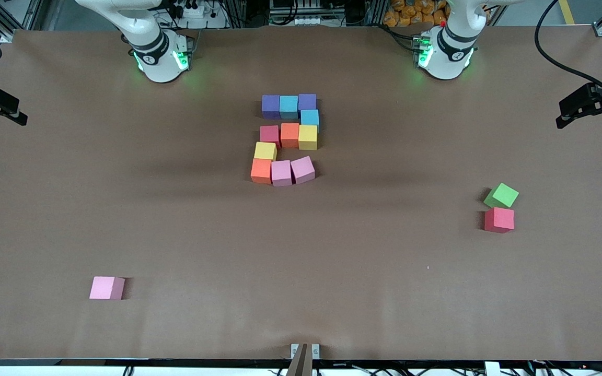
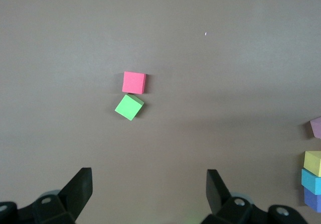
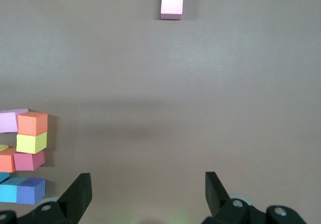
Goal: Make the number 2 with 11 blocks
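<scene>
We see the number 2 (image 1: 286, 139) at mid-table, complete. Left gripper (image 2: 149, 189) and right gripper (image 3: 148, 191) hang wide open and empty over bare table (only fingertips show in the wrist views; the front view has both at its side edges).

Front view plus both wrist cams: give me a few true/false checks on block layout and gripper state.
1. The number 2 is fully laid out in touching cubes. True.
2. The green cube is part of the digit. False: it lies apart, toward the left arm's end of the table, touching the deep red cube.
3. The left gripper holds a block. False: it is open and empty, above bare table.
4. The right gripper is open. True.
5. The loose pink cube lies nearer the front camera than the digit. True.
</scene>
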`<control>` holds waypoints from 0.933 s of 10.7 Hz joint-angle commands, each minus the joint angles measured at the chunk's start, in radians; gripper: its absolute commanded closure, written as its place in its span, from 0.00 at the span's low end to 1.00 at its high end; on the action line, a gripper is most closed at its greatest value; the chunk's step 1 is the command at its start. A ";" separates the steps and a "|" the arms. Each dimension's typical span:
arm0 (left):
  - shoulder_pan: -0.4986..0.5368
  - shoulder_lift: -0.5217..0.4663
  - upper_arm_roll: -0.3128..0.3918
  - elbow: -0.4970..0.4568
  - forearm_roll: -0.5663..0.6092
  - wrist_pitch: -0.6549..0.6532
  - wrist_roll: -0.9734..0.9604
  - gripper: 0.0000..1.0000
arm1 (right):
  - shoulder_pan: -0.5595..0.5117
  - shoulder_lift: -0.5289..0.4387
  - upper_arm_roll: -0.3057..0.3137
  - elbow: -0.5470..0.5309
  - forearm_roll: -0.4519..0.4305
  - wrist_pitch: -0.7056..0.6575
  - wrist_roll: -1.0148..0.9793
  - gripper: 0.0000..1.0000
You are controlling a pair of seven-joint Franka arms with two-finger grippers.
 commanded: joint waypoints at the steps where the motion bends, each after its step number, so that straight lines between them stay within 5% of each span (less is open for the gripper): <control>1: -0.017 -0.018 0.014 -0.010 -0.009 0.011 -0.015 0.00 | -0.004 0.013 0.003 0.027 0.017 -0.009 0.014 0.00; 10: -0.101 0.004 0.031 0.011 -0.006 0.011 -0.101 0.00 | -0.002 0.012 0.003 0.027 0.012 -0.010 0.014 0.00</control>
